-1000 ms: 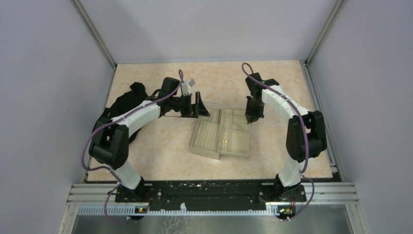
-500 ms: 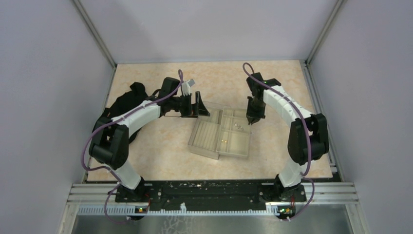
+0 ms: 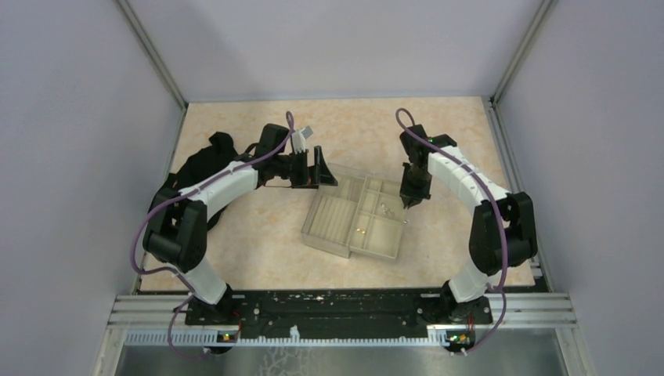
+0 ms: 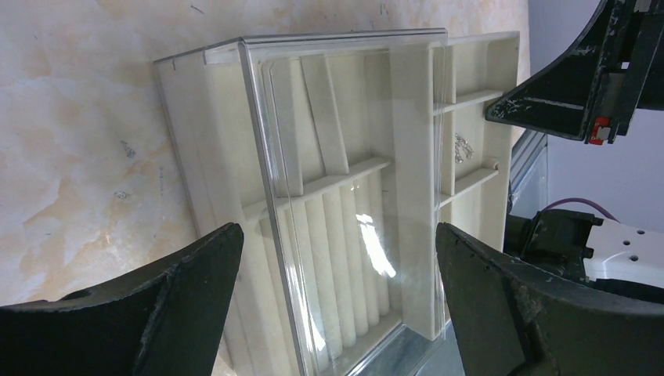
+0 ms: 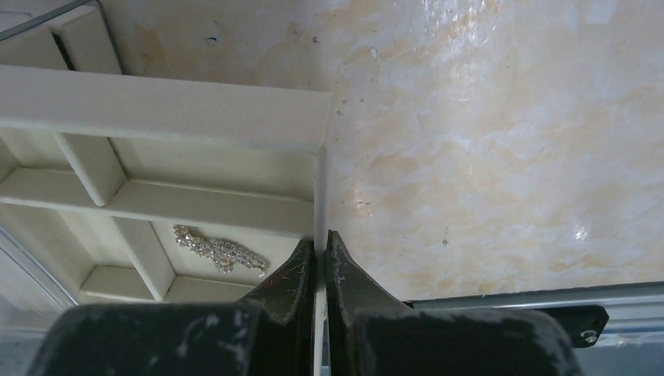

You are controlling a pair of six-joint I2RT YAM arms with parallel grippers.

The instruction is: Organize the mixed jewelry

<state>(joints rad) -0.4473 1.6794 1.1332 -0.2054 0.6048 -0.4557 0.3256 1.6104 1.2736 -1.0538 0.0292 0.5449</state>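
A beige compartmented tray (image 3: 389,235) lies beside a ridged tray (image 3: 333,219) under a clear plastic lid (image 4: 266,157). A sparkly silver piece (image 5: 221,251) lies in a middle compartment and also shows in the top view (image 3: 384,207). A tiny gold piece (image 3: 360,229) lies in a nearer compartment. My right gripper (image 5: 319,239) is shut on the compartmented tray's right wall (image 5: 319,188); in the top view the right gripper (image 3: 405,205) stands at that edge. My left gripper (image 4: 338,235) is open and empty, just off the trays' far-left corner (image 3: 325,168). The wire hoop is out of view.
A black bundle (image 3: 211,153) lies under my left arm at the far left. Grey walls with metal posts (image 3: 156,63) enclose the beige table (image 3: 258,251). A metal rail (image 5: 501,301) runs along the table's near edge.
My right gripper has moved right and toward the near edge with the tray wall in it, and the trays have turned and slid a little with it. The left arm has not moved.
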